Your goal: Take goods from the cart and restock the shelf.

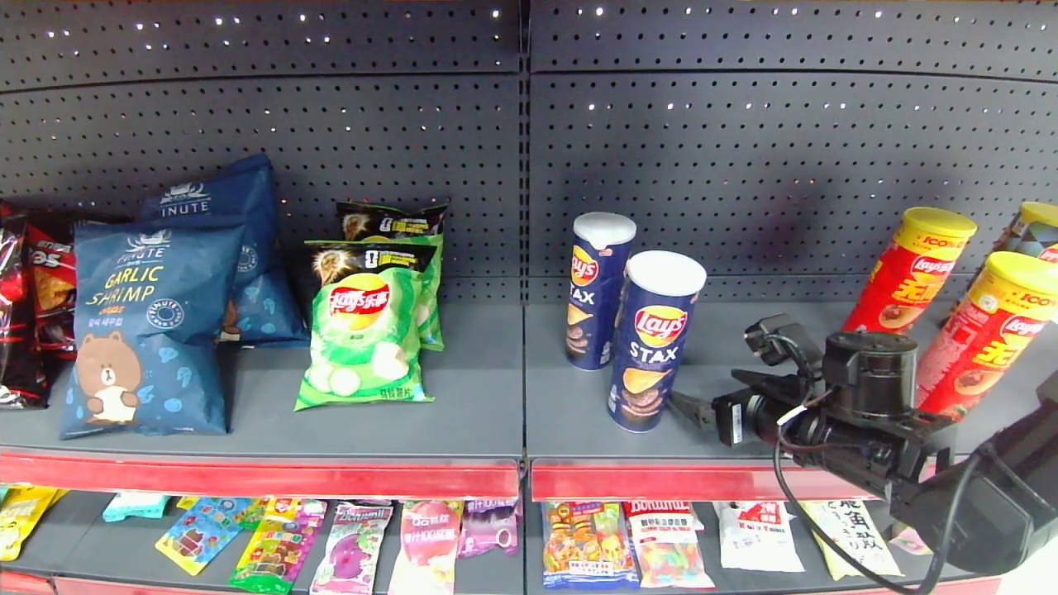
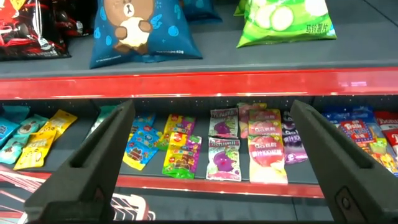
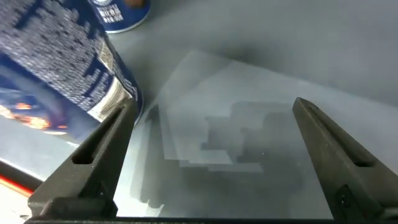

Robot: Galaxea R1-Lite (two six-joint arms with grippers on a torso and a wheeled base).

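The front can (image 1: 657,343) stands upright on the shelf (image 1: 463,413), lid up. The right tool (image 3: 214,107), spread, sits just beside its base, perhaps touching. The left tool (image 2: 211,121) is spread too.

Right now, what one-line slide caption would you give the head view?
Open right gripper beside the front blue can on the snack shelf.
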